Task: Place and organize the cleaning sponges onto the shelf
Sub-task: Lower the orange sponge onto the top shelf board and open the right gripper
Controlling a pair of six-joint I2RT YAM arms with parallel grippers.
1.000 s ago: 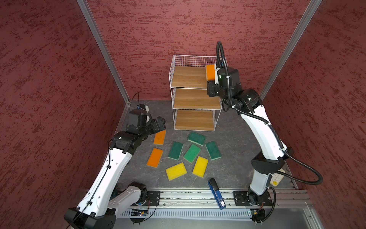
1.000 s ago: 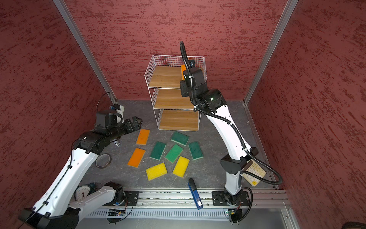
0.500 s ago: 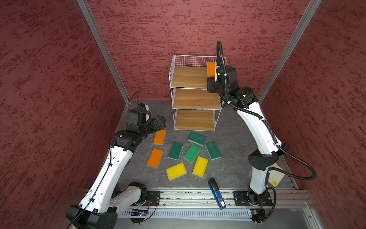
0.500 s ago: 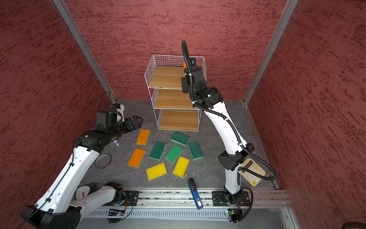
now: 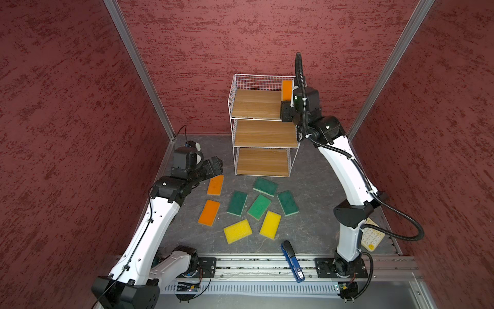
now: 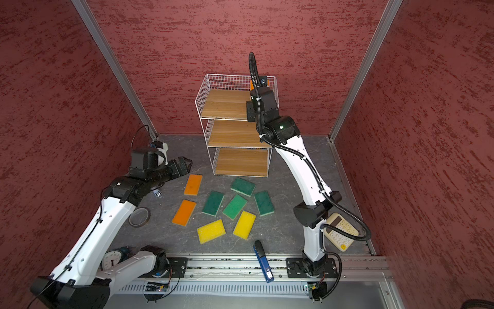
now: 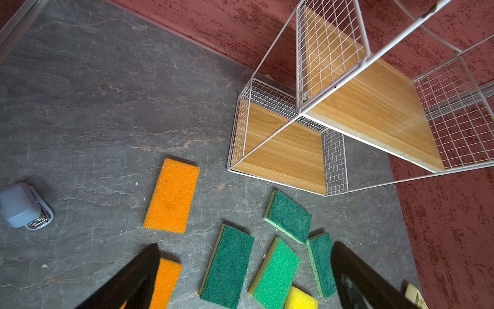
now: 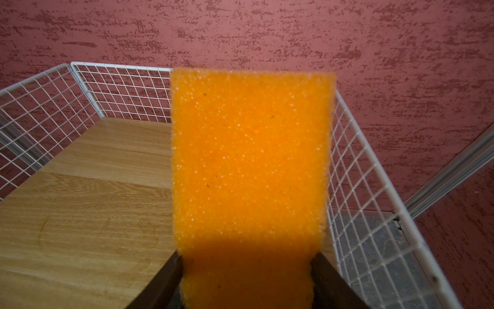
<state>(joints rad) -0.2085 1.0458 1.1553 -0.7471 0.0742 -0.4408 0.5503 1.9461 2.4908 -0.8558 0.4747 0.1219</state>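
The right gripper point(image 8: 246, 273) has its jaws closed on one short end of an orange sponge point(image 8: 251, 160). It holds the sponge above the right rear corner of the shelf point(image 5: 256, 81), over the top board point(image 8: 93, 214) and just beside the right wire wall. The left gripper point(image 7: 245, 248) hovers near the left edge of the worktop point(image 5: 307, 187) with its jaws wide and empty.

Eight sponges lie loose in front of the shelf: two orange ones point(image 5: 215, 185), four green ones point(image 5: 237, 202) and two yellow ones point(image 5: 238, 231).

The step in hand looks like setting down the first sponge. To do it well, the arm should bring the sponge down inside the wire rim without touching it. The sponge's long edge should run parallel to the side wall. The jaws should open only once the sponge lies flat on the board. Tucking it tight into the corner would leave room for the others.
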